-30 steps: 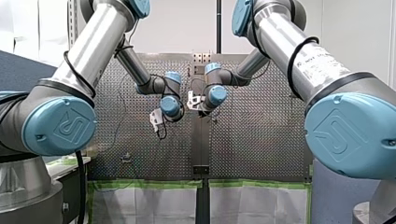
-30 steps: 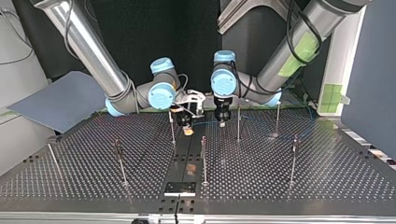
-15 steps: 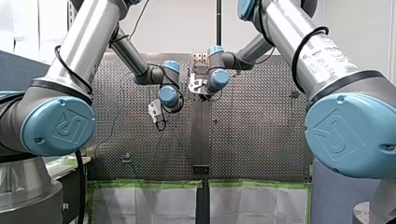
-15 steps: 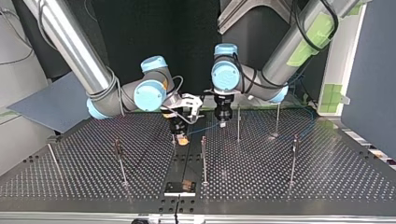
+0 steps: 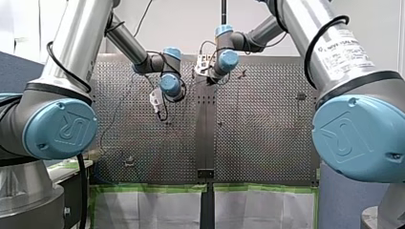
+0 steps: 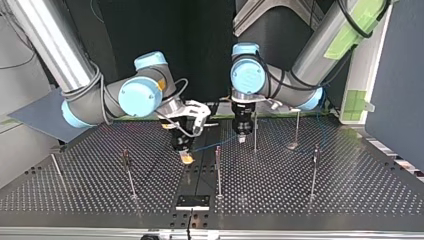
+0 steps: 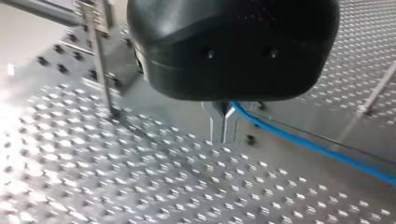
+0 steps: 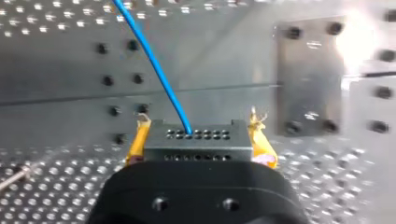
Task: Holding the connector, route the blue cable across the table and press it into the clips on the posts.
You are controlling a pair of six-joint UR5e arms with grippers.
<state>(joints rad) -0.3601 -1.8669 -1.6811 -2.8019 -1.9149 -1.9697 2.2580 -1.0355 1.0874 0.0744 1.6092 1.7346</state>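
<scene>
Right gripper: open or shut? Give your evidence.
The right gripper is shut on the connector: in the right wrist view its yellow pads clamp the connector's two sides, with the blue cable leaving its face.

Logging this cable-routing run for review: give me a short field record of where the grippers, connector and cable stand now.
right gripper: shut on connector, yellow pads
blue cable: leaves connector, runs to left gripper
left gripper: raised over table, grip on cable unclear
posts: upright on table; cable in clips cannot be told
</scene>
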